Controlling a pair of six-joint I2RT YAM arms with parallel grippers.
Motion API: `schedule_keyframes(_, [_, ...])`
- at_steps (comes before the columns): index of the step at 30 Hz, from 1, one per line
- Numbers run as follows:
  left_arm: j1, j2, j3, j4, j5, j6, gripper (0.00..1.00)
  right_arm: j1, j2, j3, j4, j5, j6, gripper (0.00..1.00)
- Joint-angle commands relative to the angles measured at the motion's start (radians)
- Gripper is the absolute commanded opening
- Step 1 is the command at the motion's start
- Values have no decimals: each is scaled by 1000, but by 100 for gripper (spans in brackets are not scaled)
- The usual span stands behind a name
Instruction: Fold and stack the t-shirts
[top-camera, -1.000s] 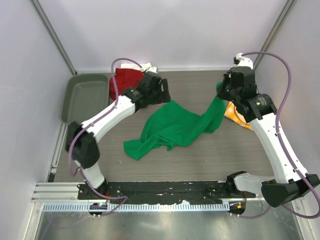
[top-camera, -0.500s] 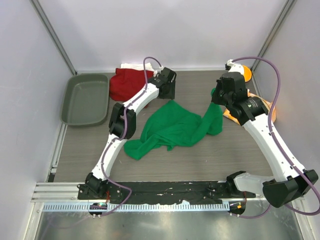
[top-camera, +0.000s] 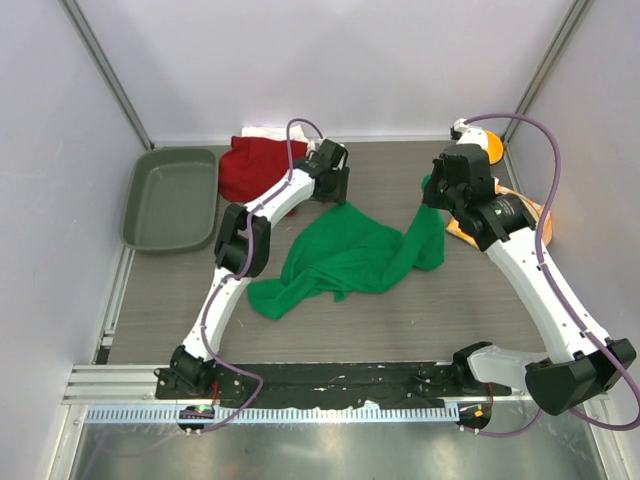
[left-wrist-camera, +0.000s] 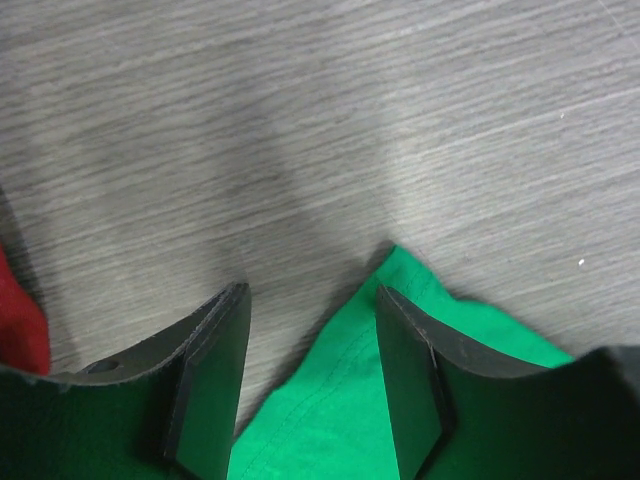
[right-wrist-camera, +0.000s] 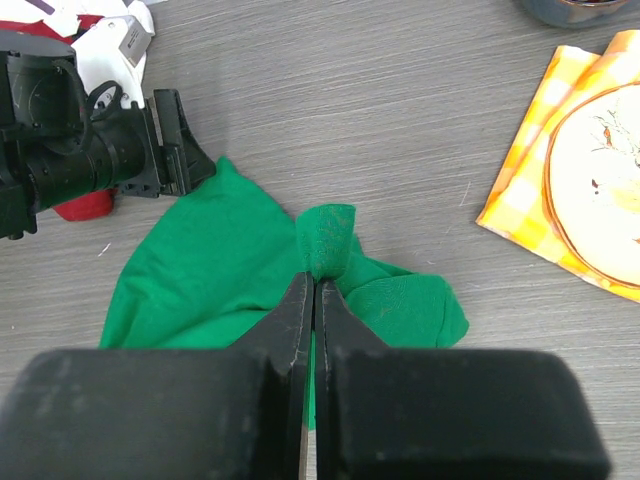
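Left arm has come down since a second ago: the left gripper (top-camera: 337, 190) is still beside the dark red t-shirt (top-camera: 250, 165), now low at the far corner of the green t-shirt (top-camera: 345, 255). The right arm has shifted a little toward 9 o'clock, and more of the orange-yellow checked napkin (right-wrist-camera: 520, 190) shows beside it. Progress: early. The green t-shirt lies crumpled and unfolded at table centre. The dark red t-shirt is bunched at 11 o'clock, with a scrap of white t-shirt (top-camera: 265, 131) behind it. No fold is made and no stack is begun. Judged step: spreading the green one flat by two corners. Left wrist view: the fingers (left-wrist-camera: 205, 385) stand apart with nothing clamped. The cloth's pointed corner lies on the table between them, nearer the 3 o'clock finger and running under it. Right wrist view: the right gripper (right-wrist-camera: 314, 285) has its fingers pressed together on a pinched-up fold of green cloth, drawn up from the table. The napkin with its plate sits at 2 o'clock, just beside the green cloth; they do not touch.
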Motion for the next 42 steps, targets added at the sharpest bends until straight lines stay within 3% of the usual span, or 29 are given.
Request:
schedule_keyframes(1, [6, -94, -87, 50, 67, 11, 57, 8, -12, -5, 57, 17, -5, 1])
schedule_keyframes(11, [1, -220, -210, 121, 109, 80, 57, 9, -38, -22, 54, 8, -1, 1])
schedule_keyframes(36, [-38, 28, 40, -8, 47, 138, 58, 9, -52, -45, 58, 29, -14, 1])
schedule_keyframes(41, [-42, 51, 11, -30, 15, 145, 42, 9, -48, -42, 55, 28, -10, 1])
schedule_keyframes(42, [-42, 50, -25, -23, 9, 145, 33, 8, -48, -40, 54, 29, -7, 1])
